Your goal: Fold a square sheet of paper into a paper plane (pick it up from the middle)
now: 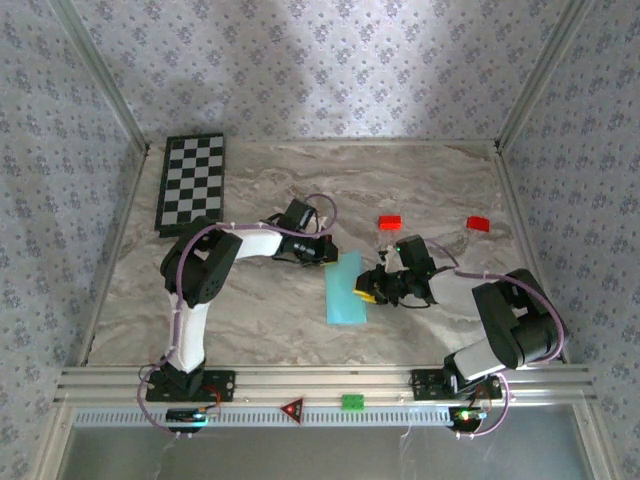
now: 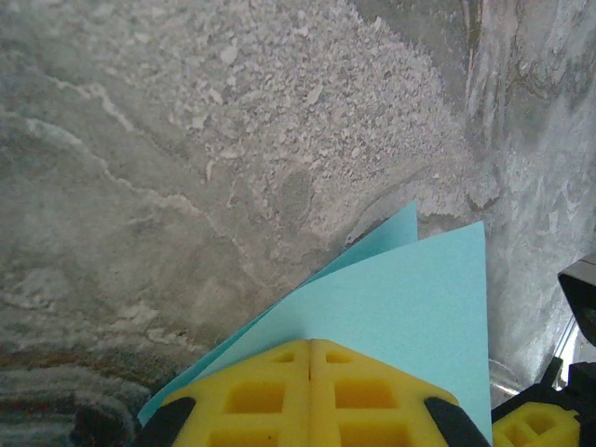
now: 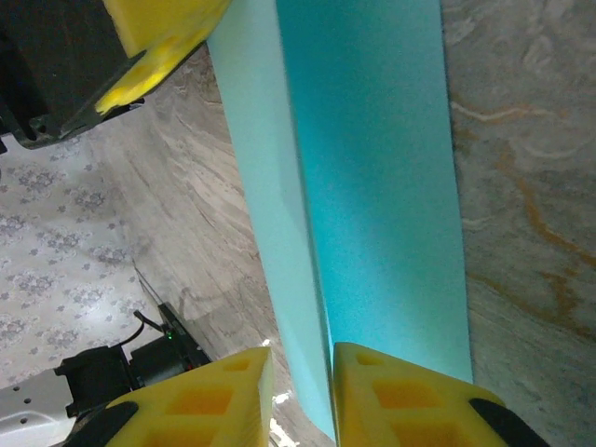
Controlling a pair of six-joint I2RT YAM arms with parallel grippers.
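Top external view: paper plane (image 1: 347,288) lies flat on the counter (image 1: 250,310), between both arms' tips, not yet a dart.
Grip, left pincer (image 2: 310,358): jaws pressed together, paper just ahead of them; whether a layer is caught, cannot tell.
Grip, right pincer (image 3: 303,361): partly spread, straddling the paper's long folded edge, not squeezing.
Risk, skew: a sideways drag could slide the layers and set a crooked crease.
Risk, clash: tips work close; they could collide.

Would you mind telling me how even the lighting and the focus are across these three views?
Top external: a bright wash on the back wall, the table evenly lit. Left wrist: marble sharp, the yellow fingers slightly soft. Right wrist: the paper plane shows two tones, one flap paler.
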